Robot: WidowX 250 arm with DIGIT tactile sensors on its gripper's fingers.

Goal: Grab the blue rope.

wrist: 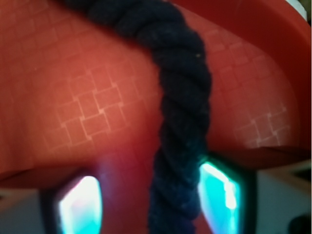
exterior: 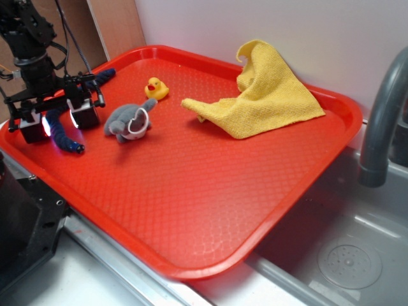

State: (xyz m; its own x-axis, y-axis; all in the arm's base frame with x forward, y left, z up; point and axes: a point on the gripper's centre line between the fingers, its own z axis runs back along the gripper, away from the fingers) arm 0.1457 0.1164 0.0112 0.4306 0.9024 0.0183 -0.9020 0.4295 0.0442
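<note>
While the gripper [exterior: 58,122] hangs low at the tray's nine o'clock edge, its jaws stand apart astride the blue rope [exterior: 64,137], one glowing pad [wrist: 80,204] clear of it, the other seemingly touching. That rope runs from eleven o'clock down toward eight on the red tray [exterior: 210,210]. It looks soft, light and limp, so a mid-length pinch should hold. Rightward sit a grey plush toy [exterior: 129,122], rubber duck [exterior: 155,88] and yellow cloth [exterior: 264,92].
</note>
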